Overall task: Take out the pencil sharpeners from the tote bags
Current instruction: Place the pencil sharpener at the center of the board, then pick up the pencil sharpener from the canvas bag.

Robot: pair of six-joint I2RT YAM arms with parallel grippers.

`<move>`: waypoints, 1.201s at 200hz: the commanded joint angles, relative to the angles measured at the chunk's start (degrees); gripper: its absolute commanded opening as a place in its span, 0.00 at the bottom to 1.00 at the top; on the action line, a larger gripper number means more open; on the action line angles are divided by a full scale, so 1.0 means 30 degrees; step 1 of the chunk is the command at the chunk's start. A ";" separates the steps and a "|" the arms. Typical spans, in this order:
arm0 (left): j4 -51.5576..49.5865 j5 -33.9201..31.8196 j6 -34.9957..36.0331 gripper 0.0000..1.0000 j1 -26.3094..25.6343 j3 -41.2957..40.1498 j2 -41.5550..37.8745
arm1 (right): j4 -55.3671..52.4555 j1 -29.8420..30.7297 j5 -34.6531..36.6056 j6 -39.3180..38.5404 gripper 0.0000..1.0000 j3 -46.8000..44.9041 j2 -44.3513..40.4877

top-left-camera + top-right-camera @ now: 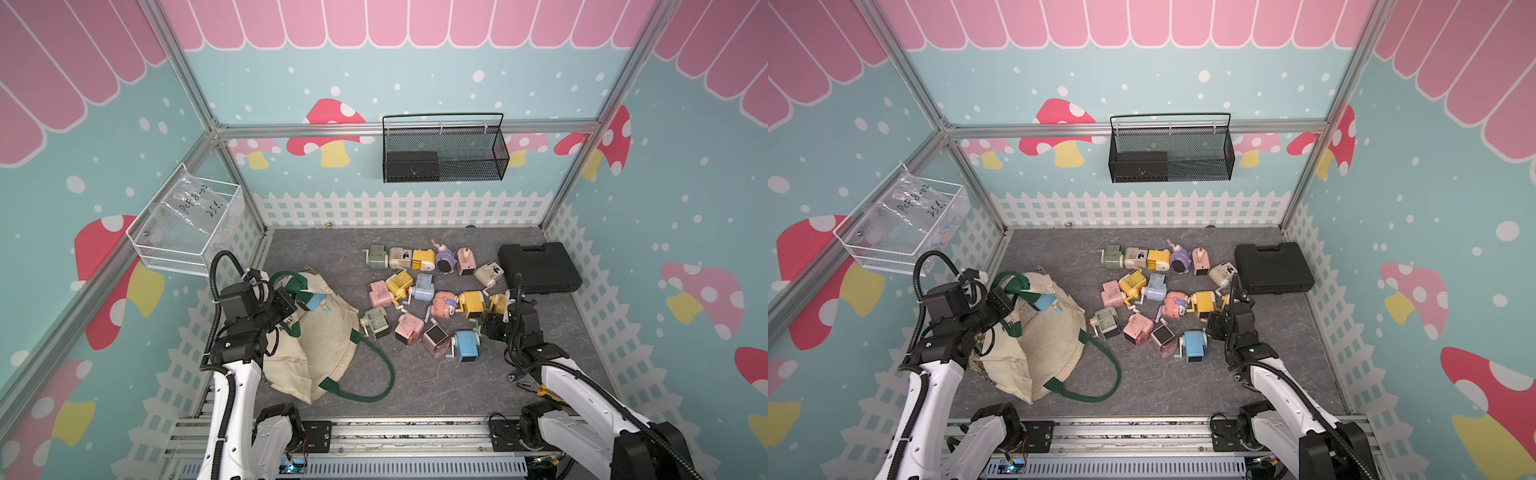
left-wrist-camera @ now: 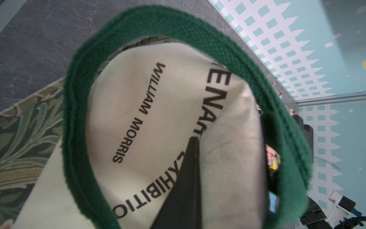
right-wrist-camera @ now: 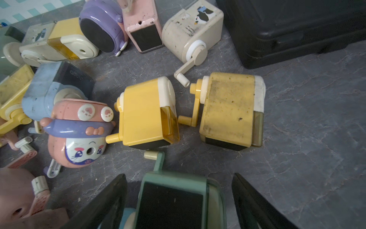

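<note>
The cream tote bag [image 1: 328, 345] lies at the left of the grey floor, its dark green handle [image 1: 374, 374] trailing toward the front. My left gripper [image 1: 293, 309] is shut on the bag's rim cloth, its black fingers [image 2: 186, 178] pinched on lettered canvas inside the green strap loop [image 2: 83, 119]. A blue pencil sharpener [image 1: 316, 301] sits in the bag's raised mouth. Several pastel pencil sharpeners [image 1: 424, 299] lie scattered mid-floor. My right gripper [image 3: 178, 175] stands open over a green sharpener [image 3: 178, 198], with a gap on each side. Two yellow sharpeners [image 3: 146, 115] lie just beyond it.
A flat black case [image 1: 538, 268] lies at the back right beside the pile. Yellow-handled pliers [image 1: 540, 388] lie under my right arm near the front rail. A black mesh basket [image 1: 444, 149] hangs on the back wall, a white wire basket [image 1: 187, 224] on the left.
</note>
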 commanded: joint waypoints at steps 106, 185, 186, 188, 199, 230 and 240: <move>-0.0638 0.0050 0.0320 0.00 0.0155 -0.0322 -0.0058 | 0.5341 0.8785 -0.4832 -0.0339 0.63 0.2543 -0.0704; -0.1296 0.1346 0.0902 0.00 0.0097 0.0190 0.0249 | 0.9556 1.8493 -0.0989 -0.3946 0.61 0.8741 1.1032; -0.1305 0.1358 0.0919 0.00 0.0086 0.0190 0.0235 | 0.9590 1.8518 -0.1010 -0.3966 0.61 0.8857 1.1181; -0.1333 0.1403 0.0931 0.00 0.0106 0.0190 0.0224 | 0.9659 1.8566 -0.1077 -0.3981 0.61 0.9076 1.1519; -0.1429 0.1462 0.0926 0.00 0.0092 0.0191 0.0181 | 1.0385 1.8659 -0.1659 -0.4130 0.61 1.0127 1.3192; -0.1521 0.1522 0.0980 0.00 0.0090 0.0066 -0.0041 | 1.1504 1.8658 -0.2172 -0.2698 0.59 1.3588 1.7496; -0.1549 0.1560 0.1023 0.00 0.0103 0.0044 -0.0047 | 1.1455 1.8714 -0.1993 -0.1985 0.57 1.4610 1.8937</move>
